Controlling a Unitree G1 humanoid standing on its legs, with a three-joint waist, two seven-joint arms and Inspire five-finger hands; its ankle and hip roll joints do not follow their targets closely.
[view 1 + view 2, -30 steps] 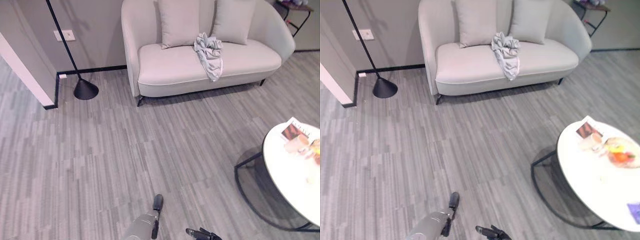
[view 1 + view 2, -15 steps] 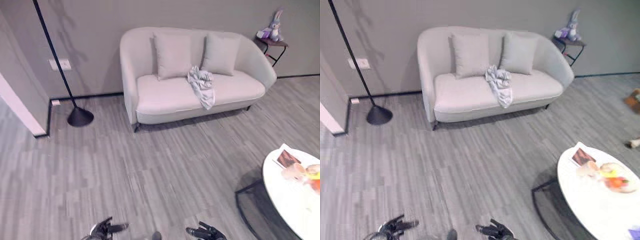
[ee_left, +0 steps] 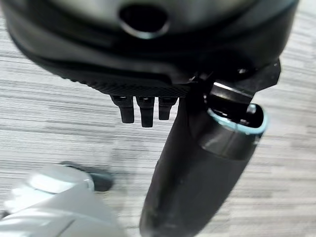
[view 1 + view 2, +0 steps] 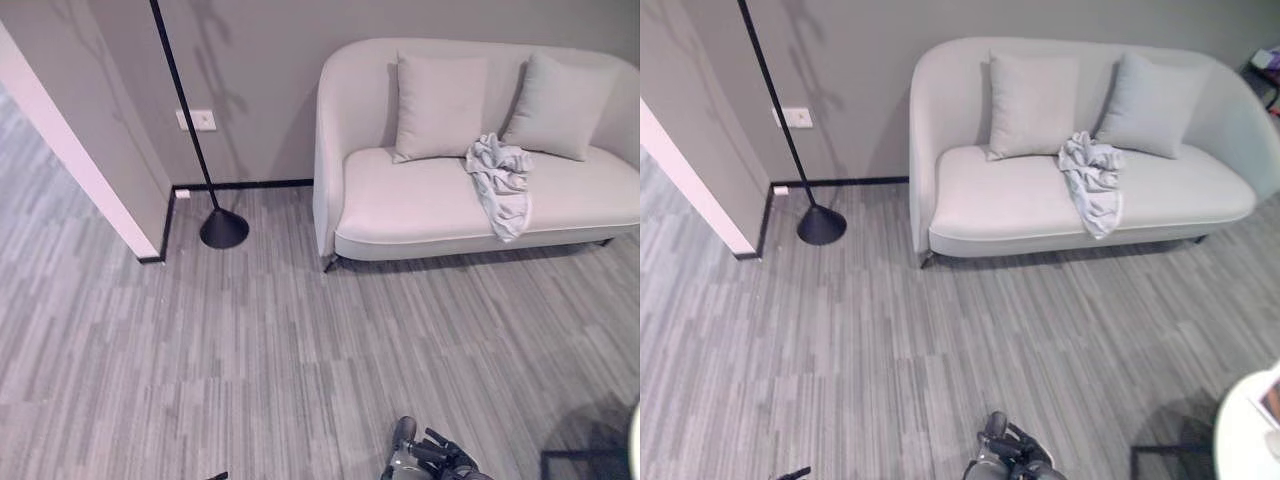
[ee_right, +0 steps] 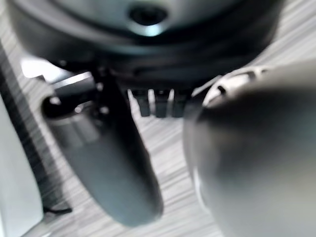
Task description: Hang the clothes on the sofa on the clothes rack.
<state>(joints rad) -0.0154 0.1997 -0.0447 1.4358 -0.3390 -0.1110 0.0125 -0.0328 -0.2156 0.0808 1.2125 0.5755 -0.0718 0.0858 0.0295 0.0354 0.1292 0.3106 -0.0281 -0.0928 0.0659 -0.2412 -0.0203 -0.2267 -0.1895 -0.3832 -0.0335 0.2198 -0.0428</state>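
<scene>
A crumpled light grey garment lies on the seat of the pale sofa and hangs over its front edge, below the right cushion. The sofa stands against the far wall, several steps away across the floor. My right hand hangs low at the near edge, fingers relaxed and holding nothing; its thumb stands free over the floor. My left hand also hangs over bare floor with straight fingers, holding nothing. Neither hand is near the garment.
A black pole on a cone-shaped base stands left of the sofa, by the wall. A white wall corner juts out at the left. The rim of a round white table shows at the near right. Grey plank floor lies between.
The camera has swung left: the sofa now sits at the right of the picture and the round table has slid almost out. The garment lies as before. Both hands stay low.
</scene>
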